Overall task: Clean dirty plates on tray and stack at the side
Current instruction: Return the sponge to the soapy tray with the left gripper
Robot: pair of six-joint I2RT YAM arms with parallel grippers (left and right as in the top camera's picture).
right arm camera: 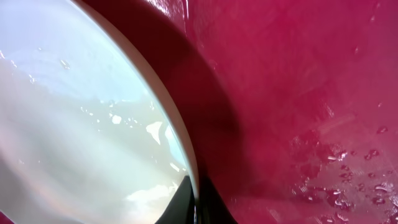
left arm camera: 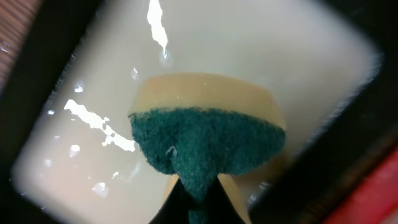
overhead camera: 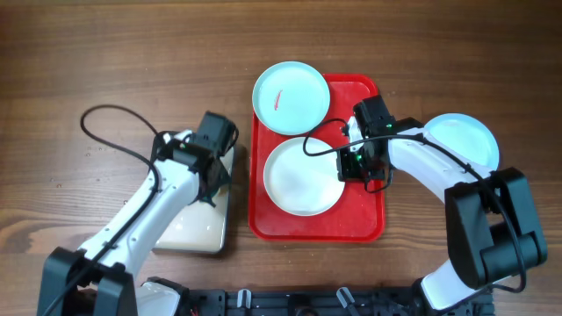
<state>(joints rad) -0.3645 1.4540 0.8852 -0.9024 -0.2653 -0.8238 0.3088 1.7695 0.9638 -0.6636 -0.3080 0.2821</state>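
The red tray (overhead camera: 362, 219) holds a white plate (overhead camera: 299, 180) and, at its far left corner, a pale blue plate (overhead camera: 294, 92) with a red smear. Another pale blue plate (overhead camera: 465, 139) lies on the table right of the tray. My right gripper (overhead camera: 345, 168) is shut on the white plate's right rim; the right wrist view shows the rim (right arm camera: 180, 140) between the fingers (right arm camera: 196, 208) over the wet tray (right arm camera: 298, 93). My left gripper (overhead camera: 213, 189) is shut on a yellow-and-green sponge (left arm camera: 208, 140) above the cream tray (left arm camera: 74, 149).
The dark-rimmed cream tray (overhead camera: 195, 230) lies left of the red tray, partly under my left arm. Black cables loop over both arms. A dark rail runs along the near table edge.
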